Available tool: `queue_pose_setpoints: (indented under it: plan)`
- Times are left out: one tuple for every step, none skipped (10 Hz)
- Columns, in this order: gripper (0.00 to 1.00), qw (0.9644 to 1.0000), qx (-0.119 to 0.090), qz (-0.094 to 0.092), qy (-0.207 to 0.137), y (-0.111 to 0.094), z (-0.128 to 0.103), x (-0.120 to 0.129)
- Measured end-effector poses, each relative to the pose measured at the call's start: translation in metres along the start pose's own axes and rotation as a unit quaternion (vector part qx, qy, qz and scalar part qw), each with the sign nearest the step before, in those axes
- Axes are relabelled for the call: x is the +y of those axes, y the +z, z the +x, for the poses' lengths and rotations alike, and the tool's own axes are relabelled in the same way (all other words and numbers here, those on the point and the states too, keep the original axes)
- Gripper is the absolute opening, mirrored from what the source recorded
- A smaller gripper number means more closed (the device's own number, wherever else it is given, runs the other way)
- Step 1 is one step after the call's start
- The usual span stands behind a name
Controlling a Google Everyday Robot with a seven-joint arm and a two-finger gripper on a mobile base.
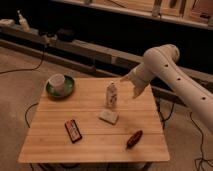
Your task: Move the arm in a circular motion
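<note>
The cream-white arm (176, 75) of thick rounded segments with small dark dots comes in from the right edge and bends at a round joint at the upper right. Its narrow end carries the gripper (133, 84), which hangs above the back right part of the wooden table (50, 142). The gripper is just right of a small white bottle (112, 94) and apart from it. It holds nothing that I can see.
On the table stand a white cup (57, 82) on a green plate (68, 89) at the back left, a pale flat packet (109, 116) in the middle, a dark red packet (73, 130) front left, and a brown object (134, 139) front right. Cables lie on the floor; shelves run behind.
</note>
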Motion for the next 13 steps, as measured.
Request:
queue_pose_setpoints:
  plan:
    - [0.65, 0.9995, 0.013, -0.011, 0.027, 0.006, 0.032, 0.01]
    - [0.65, 0.9979, 0.029, -0.022, 0.054, 0.009, 0.061, 0.02]
    - [0.65, 0.9946, 0.053, -0.032, 0.084, 0.008, 0.09, 0.032]
    - [0.65, 0.9895, 0.082, -0.044, 0.111, 0.005, 0.117, 0.048]
    - [0.65, 0.9848, 0.104, -0.053, 0.128, 0.001, 0.133, 0.06]
    - [0.65, 0.9766, 0.137, -0.067, 0.151, -0.007, 0.149, 0.081]
    - [0.65, 0.968, 0.164, -0.081, 0.171, -0.016, 0.156, 0.103]
    - [0.65, 0.961, 0.183, -0.092, 0.186, -0.022, 0.154, 0.122]
    - [0.65, 0.9533, 0.2, -0.103, 0.202, -0.03, 0.145, 0.144]
    - [0.65, 0.9449, 0.216, -0.115, 0.218, -0.037, 0.127, 0.17]
    - [0.65, 0.9366, 0.229, -0.126, 0.233, -0.048, 0.093, 0.202]
    - [0.65, 0.933, 0.233, -0.134, 0.24, -0.054, 0.065, 0.222]
    - [0.65, 0.9306, 0.232, -0.142, 0.245, -0.061, 0.029, 0.242]
